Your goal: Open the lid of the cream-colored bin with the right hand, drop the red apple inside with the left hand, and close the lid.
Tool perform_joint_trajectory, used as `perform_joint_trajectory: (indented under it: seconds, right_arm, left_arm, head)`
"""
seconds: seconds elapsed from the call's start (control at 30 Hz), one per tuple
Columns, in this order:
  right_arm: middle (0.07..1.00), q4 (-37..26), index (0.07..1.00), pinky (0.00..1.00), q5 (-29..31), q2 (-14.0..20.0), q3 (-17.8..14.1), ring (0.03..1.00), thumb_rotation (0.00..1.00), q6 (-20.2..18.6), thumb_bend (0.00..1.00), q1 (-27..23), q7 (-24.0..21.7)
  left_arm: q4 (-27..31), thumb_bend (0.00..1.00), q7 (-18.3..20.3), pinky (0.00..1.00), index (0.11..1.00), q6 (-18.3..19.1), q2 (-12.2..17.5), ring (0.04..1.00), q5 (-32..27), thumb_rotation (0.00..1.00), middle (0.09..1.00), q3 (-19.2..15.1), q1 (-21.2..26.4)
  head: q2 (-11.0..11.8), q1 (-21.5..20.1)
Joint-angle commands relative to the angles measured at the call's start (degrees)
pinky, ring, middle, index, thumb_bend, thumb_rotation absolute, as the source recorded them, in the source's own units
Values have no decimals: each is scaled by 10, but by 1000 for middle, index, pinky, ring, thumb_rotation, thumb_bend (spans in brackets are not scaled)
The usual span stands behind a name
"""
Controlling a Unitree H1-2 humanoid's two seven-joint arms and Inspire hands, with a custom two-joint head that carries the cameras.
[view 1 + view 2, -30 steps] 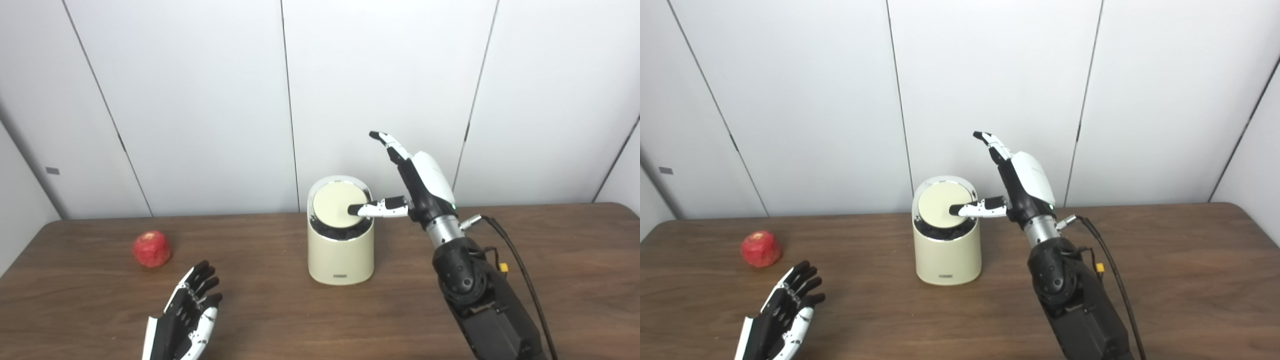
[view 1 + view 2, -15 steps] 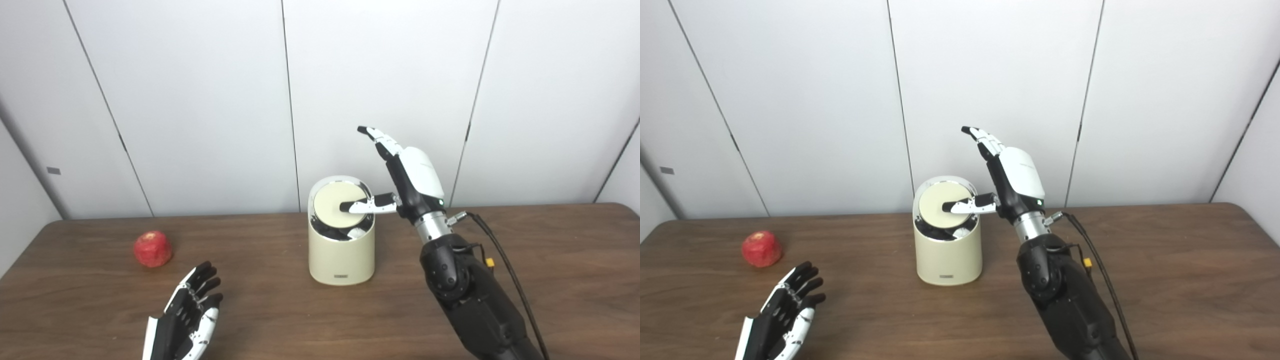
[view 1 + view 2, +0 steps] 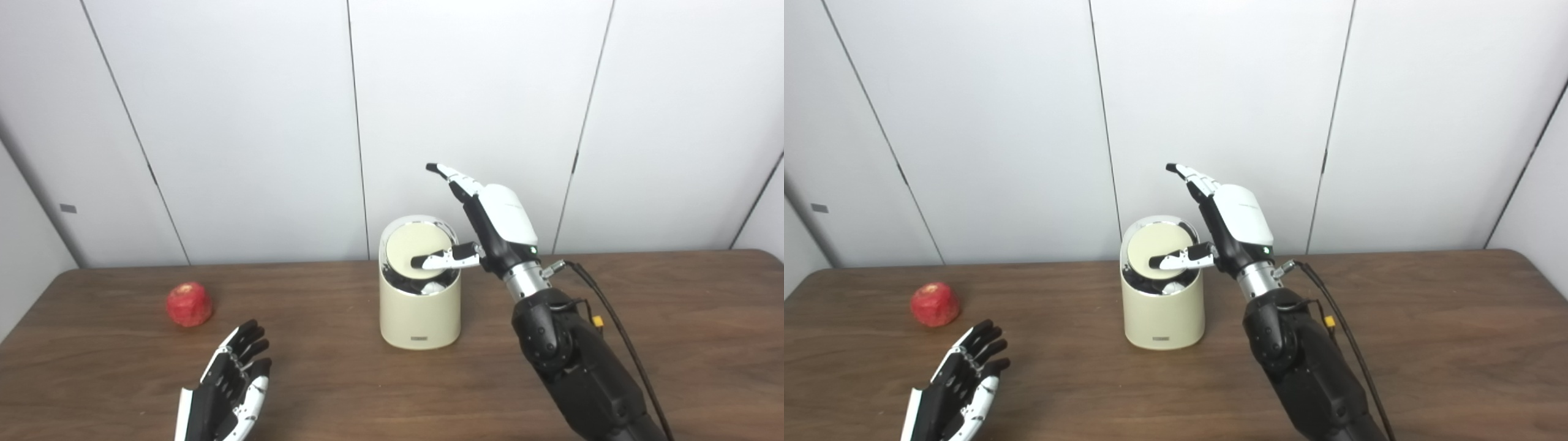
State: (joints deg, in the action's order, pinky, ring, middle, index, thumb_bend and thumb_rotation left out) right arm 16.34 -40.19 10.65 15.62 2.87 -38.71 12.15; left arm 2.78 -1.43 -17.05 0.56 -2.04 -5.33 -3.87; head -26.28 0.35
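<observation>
Your right robot hand (image 3: 490,226), fingers spread and gripping nothing, holds its thumb over the bin (image 3: 420,306) lid (image 3: 416,251). The apple (image 3: 189,304) sits on the counter (image 3: 367,380), left. Your left robot hand (image 3: 229,386) rests open near it; next, probably, grasp the apple.
</observation>
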Motion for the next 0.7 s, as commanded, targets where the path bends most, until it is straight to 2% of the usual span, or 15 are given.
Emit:
perform_joint_trajectory:
  seconds: [0.0,0.27,0.53,0.67]
  right_arm:
    - [891,-16,874,798,-8,11,0,881,257,21,935,-28,4]
    - [880,-12,836,797,-42,24,15,871,183,39,977,-23,28]
    - [867,-6,822,773,-64,27,19,848,127,58,965,-21,56]
    - [863,-7,820,775,-71,25,20,844,130,62,954,-20,63]
  left_arm:
    - [-49,304,-5,747,864,-7,-22,816,4,307,845,11,-45]
    - [-55,315,-4,762,854,-7,-25,814,-32,308,844,-4,-38]
    - [-59,349,-3,762,848,-10,-26,810,-30,330,836,-3,-36]
    - [-59,330,-3,757,843,-12,-26,803,-30,325,831,-3,-36]
  head:
    - [0,1]
    - [-1,-2]
    - [-3,-3]
    - [-3,-3]
